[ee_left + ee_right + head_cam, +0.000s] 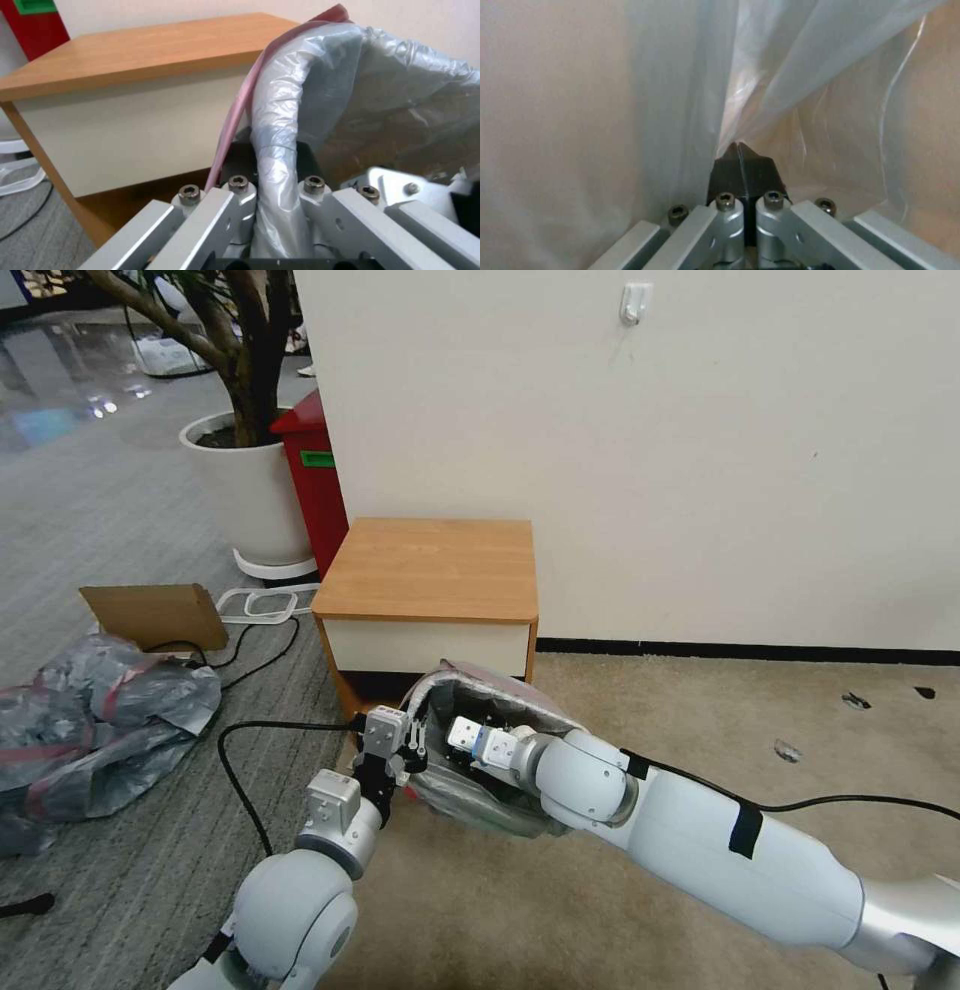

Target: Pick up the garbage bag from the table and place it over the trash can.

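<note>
Low in the frame's centre, the garbage bag [478, 790] drapes the trash can [432, 685] before the bench [430, 568]. The left gripper [408, 748] pinches its rim. The right gripper [740, 150], closed, reaches inside the bag, forearm angled down-left.

My head view is evenly bright, with window glare on the glossy grey floor [70, 380] at upper left and bowed lines at the edges. Both wrist views are soft; the thin translucent grey plastic bag [760, 67] glows with diffuse light, blurred up close.
</note>
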`<state>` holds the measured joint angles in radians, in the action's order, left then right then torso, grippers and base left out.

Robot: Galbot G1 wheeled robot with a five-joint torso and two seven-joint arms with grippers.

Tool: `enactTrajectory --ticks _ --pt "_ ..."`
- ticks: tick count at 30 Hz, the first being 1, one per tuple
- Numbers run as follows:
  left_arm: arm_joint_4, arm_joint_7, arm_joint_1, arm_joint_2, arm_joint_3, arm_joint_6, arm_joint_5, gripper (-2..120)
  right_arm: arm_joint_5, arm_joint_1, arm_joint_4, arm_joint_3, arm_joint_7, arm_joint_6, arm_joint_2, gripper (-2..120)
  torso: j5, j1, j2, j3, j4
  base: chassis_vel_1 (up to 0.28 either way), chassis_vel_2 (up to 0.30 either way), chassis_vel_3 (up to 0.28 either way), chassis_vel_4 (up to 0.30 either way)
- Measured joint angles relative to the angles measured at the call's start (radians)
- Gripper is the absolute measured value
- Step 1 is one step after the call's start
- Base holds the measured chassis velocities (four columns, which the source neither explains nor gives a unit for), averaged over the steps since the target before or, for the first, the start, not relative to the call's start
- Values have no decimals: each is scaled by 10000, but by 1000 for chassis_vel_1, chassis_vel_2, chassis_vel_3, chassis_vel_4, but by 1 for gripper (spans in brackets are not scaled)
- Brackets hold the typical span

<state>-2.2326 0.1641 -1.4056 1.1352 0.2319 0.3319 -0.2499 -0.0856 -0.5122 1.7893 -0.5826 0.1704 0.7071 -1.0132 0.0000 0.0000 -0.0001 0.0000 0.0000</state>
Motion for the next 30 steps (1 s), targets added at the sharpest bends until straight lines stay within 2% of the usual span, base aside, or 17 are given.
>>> enactTrajectory --ticks 30 --pt "-227 -190 -115 155 -342 -19 124 5 -74 -54 -948 -9 -520 4 -393 0 0 0 0 0 0 0 0 0 0"
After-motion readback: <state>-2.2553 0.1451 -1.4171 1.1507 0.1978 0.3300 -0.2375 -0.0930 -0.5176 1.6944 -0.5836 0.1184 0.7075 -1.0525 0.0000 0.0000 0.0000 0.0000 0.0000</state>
